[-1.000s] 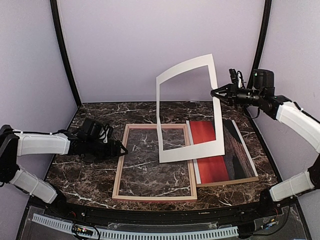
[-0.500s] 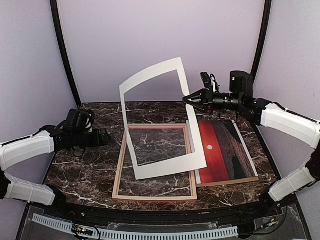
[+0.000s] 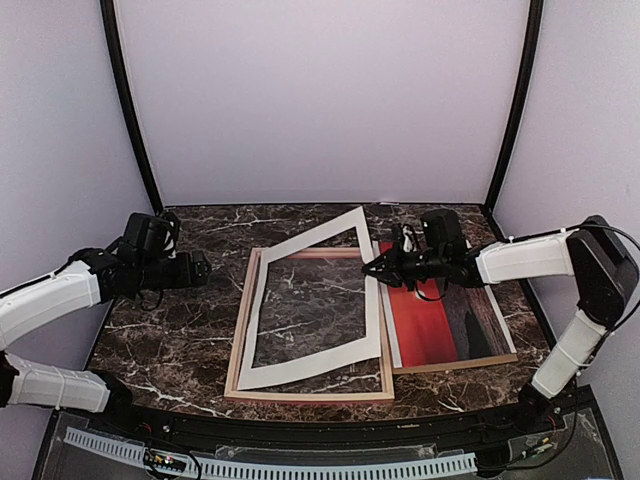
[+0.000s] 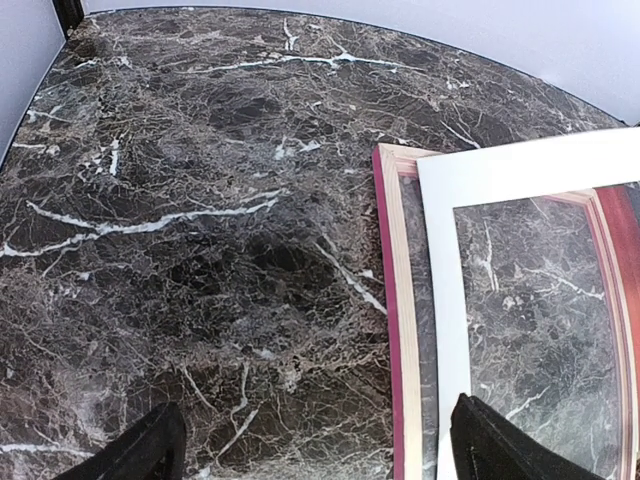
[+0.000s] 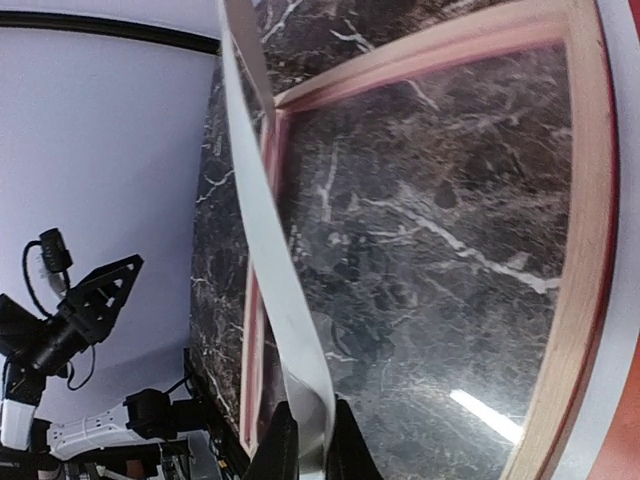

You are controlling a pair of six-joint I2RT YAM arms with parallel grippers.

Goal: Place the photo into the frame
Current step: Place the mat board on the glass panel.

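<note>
Between the pinching jaws of the right gripper [image 3: 370, 268], the white mat [image 3: 310, 367] tilts onto the frame [image 3: 310, 395], left gripper [image 3: 200, 268] spread idle; next, I reckon: let go, then take the photo [image 3: 430, 325] just below.

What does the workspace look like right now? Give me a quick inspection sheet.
surface: dark marble table, white-veined
job's things: frame lies flat at centre, pale side up; photo lies flat just right of it, partly under the right arm
clutter: white mat board sits skewed over the frame, its right edge raised
grippers: right gripper is shut on the mat board's right edge; left gripper is open and empty, left of the frame
cables: black wire loops at the right wrist
surroundings: lilac walls, black corner posts; nothing else seen
</note>
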